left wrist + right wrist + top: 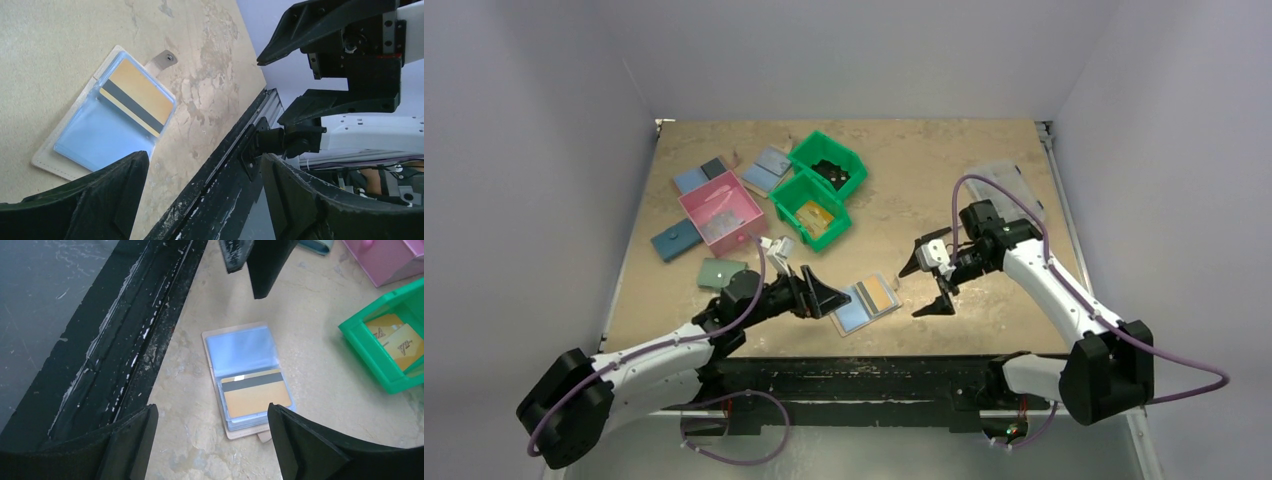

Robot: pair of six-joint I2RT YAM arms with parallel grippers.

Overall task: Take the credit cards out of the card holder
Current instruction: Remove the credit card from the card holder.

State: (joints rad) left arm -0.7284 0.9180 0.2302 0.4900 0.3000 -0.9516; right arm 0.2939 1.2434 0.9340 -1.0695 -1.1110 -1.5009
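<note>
The card holder [867, 302] lies open and flat near the table's front edge, beige outside with a light-blue panel. A yellow-orange credit card [881, 294] with a dark stripe sits in its clear slot. Both show in the left wrist view, holder [90, 145] and card [134, 97], and in the right wrist view, holder [240, 347] and card [255, 395]. My left gripper [832, 296] is open and empty, just left of the holder. My right gripper [916, 290] is open and empty, just right of it. Other cards lie in the nearer green bin.
Two green bins [829, 165] [812, 215] stand behind, the nearer one holding yellow cards [395, 337]. A pink box [721, 210], a dark-blue wallet [676, 240], a sage-green wallet [722, 272] and more flat wallets [769, 165] lie at the left. The black front rail [115, 340] runs close by.
</note>
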